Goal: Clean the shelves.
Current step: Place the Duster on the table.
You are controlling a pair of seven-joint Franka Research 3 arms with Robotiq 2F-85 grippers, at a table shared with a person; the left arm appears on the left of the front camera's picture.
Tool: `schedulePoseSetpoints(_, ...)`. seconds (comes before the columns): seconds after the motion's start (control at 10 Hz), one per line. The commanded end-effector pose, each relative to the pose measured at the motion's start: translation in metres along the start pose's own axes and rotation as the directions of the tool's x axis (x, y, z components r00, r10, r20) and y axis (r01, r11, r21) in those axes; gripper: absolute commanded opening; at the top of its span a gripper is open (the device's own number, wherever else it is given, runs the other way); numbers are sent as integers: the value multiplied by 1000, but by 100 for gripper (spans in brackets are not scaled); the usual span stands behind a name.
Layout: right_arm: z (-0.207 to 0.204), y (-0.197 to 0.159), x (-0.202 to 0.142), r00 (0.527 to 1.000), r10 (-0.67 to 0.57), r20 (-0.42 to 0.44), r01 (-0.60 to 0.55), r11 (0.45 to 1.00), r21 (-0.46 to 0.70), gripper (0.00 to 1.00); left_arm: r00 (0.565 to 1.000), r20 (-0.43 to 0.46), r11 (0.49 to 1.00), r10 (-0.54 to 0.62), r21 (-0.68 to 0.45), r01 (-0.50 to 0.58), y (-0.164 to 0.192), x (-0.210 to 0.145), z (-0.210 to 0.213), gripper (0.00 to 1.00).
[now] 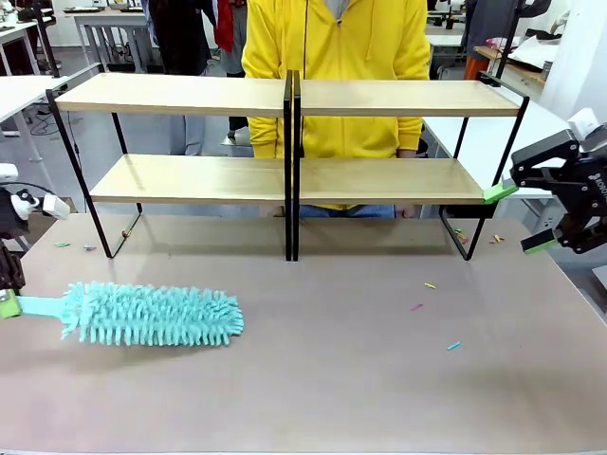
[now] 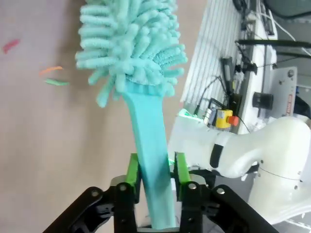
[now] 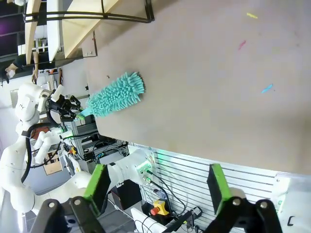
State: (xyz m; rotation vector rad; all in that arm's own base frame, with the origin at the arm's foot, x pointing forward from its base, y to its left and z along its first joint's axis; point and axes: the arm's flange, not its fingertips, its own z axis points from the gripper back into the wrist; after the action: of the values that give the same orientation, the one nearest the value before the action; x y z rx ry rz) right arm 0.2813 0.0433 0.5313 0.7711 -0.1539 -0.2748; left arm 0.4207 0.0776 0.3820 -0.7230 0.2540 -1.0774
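Observation:
The shelves, two wooden two-tier racks with black frames, stand side by side across the far half of the table; a corner of them appears in the right wrist view. A teal fluffy duster is held up over the table at the front left. My left gripper holds the duster's flat handle, which runs between the green pads. The jaws stand part open around it. My right gripper hangs open and empty off the shelves' right end.
A person in a yellow hoodie stands behind the shelves. Small coloured scraps lie on the brown table at the right and near the shelves' feet. White tables flank the scene.

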Motion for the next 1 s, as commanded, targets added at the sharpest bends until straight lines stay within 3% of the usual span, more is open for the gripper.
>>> schedulePoseSetpoints(0.0,0,0,0,1000,0,0,0,1000,0,100,986,161,981,35,183,-65,-12,-12,16,100)
schedulePoseSetpoints(0.2,-1,2,-3,1000,16,-8,-16,1000,23,100,922,388,932,9,331,-148,-40,-40,45,95)
schedulePoseSetpoints(0.3,-1,4,-3,1000,5,10,-5,999,46,100,875,484,927,-19,336,-166,-52,-50,52,100)
schedulePoseSetpoints(0.4,1,7,-3,999,-19,39,16,997,69,100,810,586,946,-2,263,-188,-63,-56,54,100)
schedulePoseSetpoints(0.6,10,22,-5,987,-148,57,134,971,196,100,676,737,993,15,69,-97,-75,-56,54,100)
schedulePoseSetpoints(0.7,17,30,-8,986,-167,12,157,944,291,100,655,753,998,63,-33,-58,-78,-55,54,100)
schedulePoseSetpoints(0.8,22,35,-9,981,-190,-43,193,912,361,100,587,800,991,122,-127,-32,-82,-55,58,100)
schedulePoseSetpoints(0.9,19,34,-6,977,-213,4,201,928,314,100,700,714,992,16,75,-100,-82,-60,55,100)
